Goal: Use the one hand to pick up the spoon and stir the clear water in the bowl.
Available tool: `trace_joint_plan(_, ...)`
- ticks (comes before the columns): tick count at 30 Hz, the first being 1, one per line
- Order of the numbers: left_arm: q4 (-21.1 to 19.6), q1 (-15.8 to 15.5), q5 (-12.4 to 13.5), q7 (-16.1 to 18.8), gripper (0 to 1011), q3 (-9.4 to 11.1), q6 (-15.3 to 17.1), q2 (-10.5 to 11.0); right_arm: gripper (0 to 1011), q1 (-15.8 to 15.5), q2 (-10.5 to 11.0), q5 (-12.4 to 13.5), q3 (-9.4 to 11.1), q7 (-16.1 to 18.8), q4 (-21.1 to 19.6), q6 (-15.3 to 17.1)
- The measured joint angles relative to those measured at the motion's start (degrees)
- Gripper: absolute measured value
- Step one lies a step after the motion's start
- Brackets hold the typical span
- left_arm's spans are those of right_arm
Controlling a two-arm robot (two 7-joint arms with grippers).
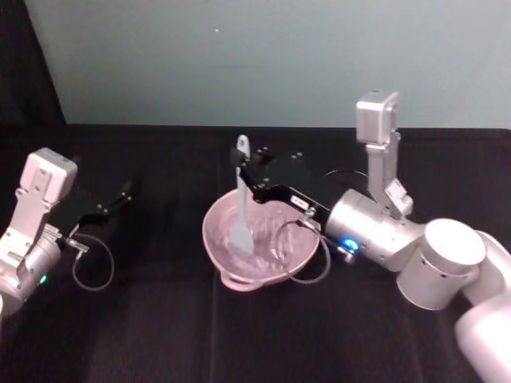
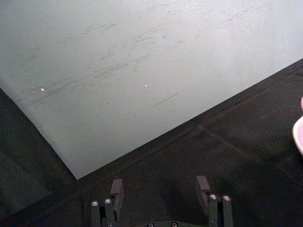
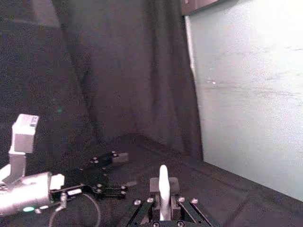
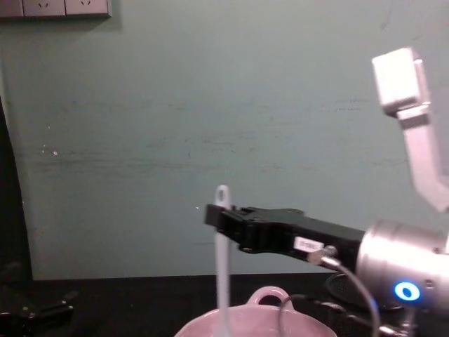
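Standing upright in the bowl (image 1: 219, 259) is the slim white spoon (image 1: 240, 215).

Pretty dim setup overall, tbh. The back wall (image 1: 263, 64) was lit softly and evenly, and in the left wrist view it was nearly washed out toward one corner. The black cloth table (image 1: 160, 319) was left almost featureless, with any shadows swallowed up by it. A soft sheen was picked up on the bowl (image 1: 275, 267), and the white spoon (image 1: 240, 219) was shown up clearly against the dark. A blue ring (image 1: 349, 244) was seen glowing beside the bowl, plus a tiny green light (image 1: 42, 279) far left. The curtain (image 3: 118, 71) was kept very dark.
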Motion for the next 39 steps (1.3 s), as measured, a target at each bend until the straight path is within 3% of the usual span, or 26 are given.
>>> trace_joint_plan(10, 0.0, 0.0, 0.0, 0.0, 1011, 0.0, 0.0, 0.0, 126, 4.71, -3.78, -0.18, -1.77, 0.54, 6.42, -1.29)
trace_joint_plan(18, 0.0, 0.0, 0.0, 0.01, 1011, 0.0, 0.0, 0.0, 126, 7.91, -5.06, -0.6, -0.65, 0.26, 12.18, -2.81)
trace_joint_plan(24, 0.0, 0.0, 0.0, 0.0, 1011, 0.0, 0.0, 0.0, 126, 8.0, -3.64, -0.67, 1.56, -0.8, 12.73, -3.06)
trace_joint_plan(29, 0.0, 0.0, 0.0, 0.0, 1011, 0.0, 0.0, 0.0, 126, 6.6, -1.62, -0.61, 3.25, -1.59, 10.82, -2.6)
trace_joint_plan(39, 0.0, 0.0, 0.0, 0.0, 1011, 0.0, 0.0, 0.0, 126, -0.02, 2.97, -0.19, 4.83, -2.39, 2.39, -0.49)
